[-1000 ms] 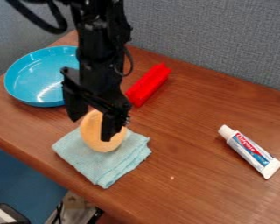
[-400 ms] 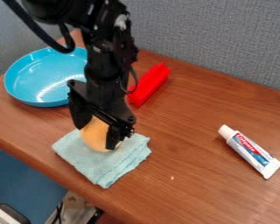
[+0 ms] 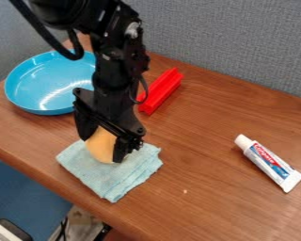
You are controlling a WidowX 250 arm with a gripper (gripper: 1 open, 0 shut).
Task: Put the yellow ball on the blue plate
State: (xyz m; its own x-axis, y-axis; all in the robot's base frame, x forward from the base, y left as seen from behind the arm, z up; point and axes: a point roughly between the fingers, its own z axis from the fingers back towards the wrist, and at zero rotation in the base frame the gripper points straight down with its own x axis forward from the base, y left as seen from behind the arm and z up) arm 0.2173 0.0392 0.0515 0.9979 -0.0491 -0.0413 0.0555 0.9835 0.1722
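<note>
Brown wood makes up the surface [image 3: 216,104], with a grey wall behind it, and near its front edge the ball [image 3: 105,145] sits on a light-blue cloth [image 3: 116,171], which probably keeps it from rolling. Straight above it hangs the claw [image 3: 108,139], pointing down with its jaws spread wide, one finger on each side of the ball, so it looks placed for a grasp that has not yet closed; nothing is gripped so far as the view shows. Whether the fingers already touch the ball I cannot tell, since the black body of the claw covers the ball's top and most of its far side. To the back left lies the plate [image 3: 27,89], well apart from the ball, bare inside; its left rim is just inside the frame edge and its right part is hidden behind the arm. A red block [image 3: 161,89] lies between arm and wall, partly masked by the arm, and a toothpaste tube [image 3: 267,161] rests far off on the right, clear of any path from cloth to plate.
</note>
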